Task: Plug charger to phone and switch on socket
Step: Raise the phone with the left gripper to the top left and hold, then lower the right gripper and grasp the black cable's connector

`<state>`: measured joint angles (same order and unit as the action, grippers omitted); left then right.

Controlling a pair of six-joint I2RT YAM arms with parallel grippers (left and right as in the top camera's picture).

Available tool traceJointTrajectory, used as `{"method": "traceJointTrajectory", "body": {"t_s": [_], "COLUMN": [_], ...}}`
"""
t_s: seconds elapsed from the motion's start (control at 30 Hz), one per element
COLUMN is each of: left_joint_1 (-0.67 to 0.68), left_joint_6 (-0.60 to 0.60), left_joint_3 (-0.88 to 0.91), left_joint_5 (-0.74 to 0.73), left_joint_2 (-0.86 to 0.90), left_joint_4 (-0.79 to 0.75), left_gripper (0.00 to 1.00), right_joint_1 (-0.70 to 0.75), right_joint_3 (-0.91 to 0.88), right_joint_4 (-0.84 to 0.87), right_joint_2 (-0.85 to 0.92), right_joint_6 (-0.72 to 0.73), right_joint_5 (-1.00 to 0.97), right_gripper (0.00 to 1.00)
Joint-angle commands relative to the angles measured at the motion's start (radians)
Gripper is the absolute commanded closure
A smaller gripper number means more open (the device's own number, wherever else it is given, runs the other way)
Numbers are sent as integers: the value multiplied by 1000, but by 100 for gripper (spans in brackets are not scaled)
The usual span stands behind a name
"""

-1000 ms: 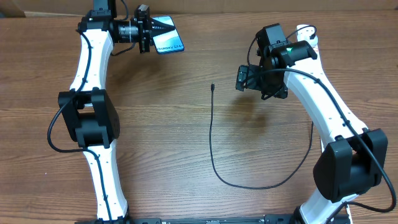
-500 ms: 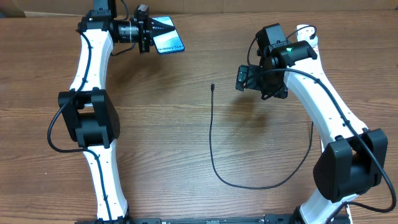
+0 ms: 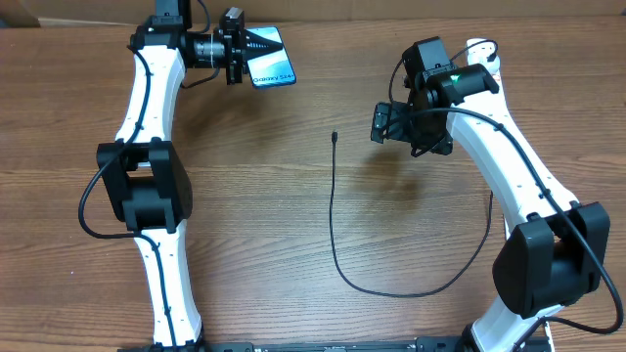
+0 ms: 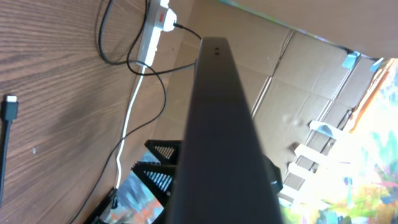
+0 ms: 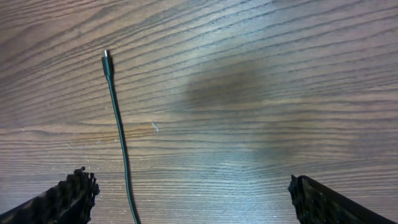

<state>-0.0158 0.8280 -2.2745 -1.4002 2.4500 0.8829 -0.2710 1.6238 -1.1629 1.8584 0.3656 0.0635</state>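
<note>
My left gripper (image 3: 252, 46) is shut on the phone (image 3: 274, 66), held off the table at the far left with its blue "Galaxy S24" screen showing. In the left wrist view the phone (image 4: 221, 124) is a dark bar seen edge-on. The charger cable (image 3: 332, 210) lies loose on the table, its tip (image 3: 334, 137) pointing away from me. My right gripper (image 3: 384, 123) is open and empty, hovering just right of the tip; in the right wrist view the tip (image 5: 106, 57) lies ahead of the wide jaws (image 5: 199, 199). The socket (image 4: 155, 36), with a red switch, is mostly hidden behind the right arm in the overhead view (image 3: 481, 49).
The wooden table (image 3: 254, 215) carries the cable's loop (image 3: 401, 292) near the front, rising toward the right arm (image 3: 509, 166). Cardboard boxes (image 4: 298, 81) stand beyond the table's far edge.
My left gripper has shifted slightly to the right with the phone. The right arm and the cable have not moved.
</note>
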Motion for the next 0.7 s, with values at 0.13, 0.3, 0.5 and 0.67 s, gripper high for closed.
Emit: {"method": "traceJointTrajectory", "body": {"t_s": [0.13,0.3,0.5,0.67], "left_joint_1": [26,25,2,-26], "left_joint_6": [-40,-56,-66,-61], "left_joint_3": [-31,-31,-31,-31], "left_joint_5": [-43,-33,-33,-35], "left_joint_2": [-45,-35,-30,-30], "left_joint_4": [3,2,1,3], "left_gripper": [96,96,96,96], "right_joint_1": [-5,-5,-40,-116], "right_joint_3": [23,23,23,23], "right_joint_4": [83,106,172,217], "right_joint_2": [-1,-1,-1,10], "right_joint_6": [-3,-52,-98,-97], "right_joint_5": [5,106,110,13], "right_gripper": [0,0,8,14]}}
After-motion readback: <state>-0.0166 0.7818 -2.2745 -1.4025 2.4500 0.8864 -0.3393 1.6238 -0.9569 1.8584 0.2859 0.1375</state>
